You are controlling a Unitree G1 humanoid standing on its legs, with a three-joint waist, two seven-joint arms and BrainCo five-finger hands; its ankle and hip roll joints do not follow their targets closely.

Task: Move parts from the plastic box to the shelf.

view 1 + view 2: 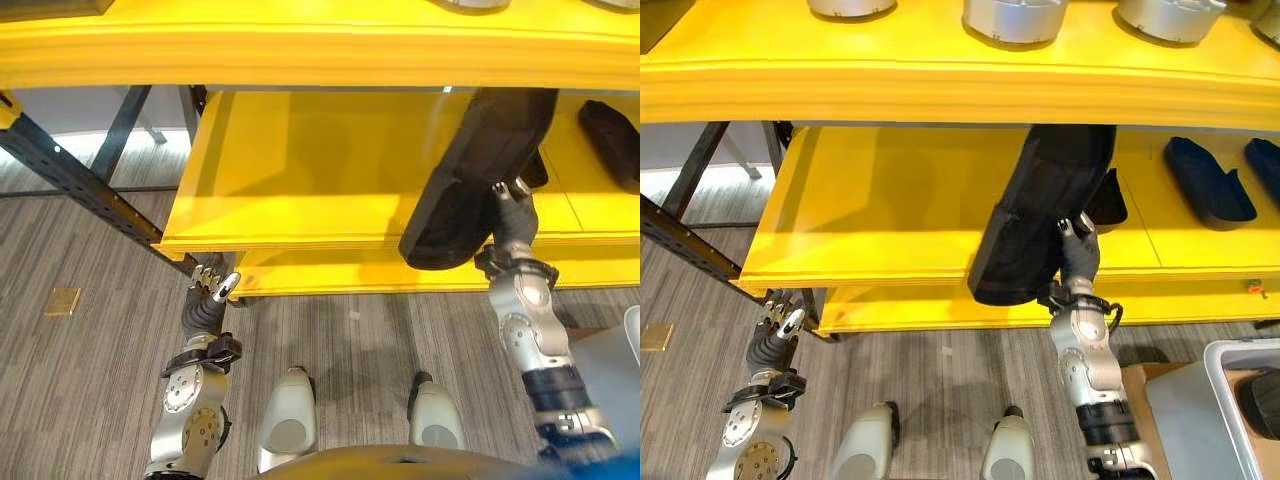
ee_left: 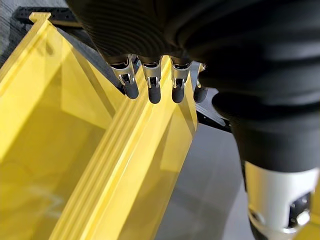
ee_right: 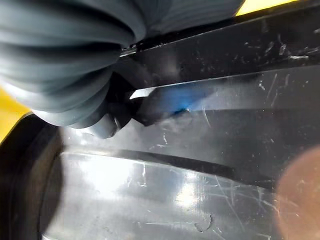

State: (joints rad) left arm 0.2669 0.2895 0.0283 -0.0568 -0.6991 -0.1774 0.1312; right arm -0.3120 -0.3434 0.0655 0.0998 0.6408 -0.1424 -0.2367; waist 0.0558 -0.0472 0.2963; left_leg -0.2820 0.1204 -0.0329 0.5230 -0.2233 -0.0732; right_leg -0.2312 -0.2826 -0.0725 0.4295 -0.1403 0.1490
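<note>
**Placing a black part on the middle shelf**

The yellow shelf (image 1: 890, 190) spans the scene in tiers. The upper tier carries round silver parts (image 1: 1015, 15); the middle tier carries dark blue-black moulded parts (image 1: 1205, 180) toward the robot's right. The corner of a grey plastic box (image 1: 1225, 365) is seen at the lower right, with another dark part lying in it.

The task's thing, a long black part (image 1: 1040, 215), is held by the right hand (image 1: 1078, 255). It stands steeply tilted, its upper end reaching in under the top tier and its lower end hanging over the front lip of the middle tier. The right arm rises from below, the hand gripping the part near its lower half; in the right wrist view the fingers (image 3: 107, 127) are curled against the black surface, clamped on it.

For a clean placement, the part should be lowered flat and pushed inward until its lower end clears the lip, beside the pieces already stored. Release is judged safe only once the part rests fully on the tier.

The left hand (image 1: 212, 290) hangs idle beside the shelf's lower left corner, fingers (image 2: 152, 90) relaxed and apart, holding nothing.
</note>
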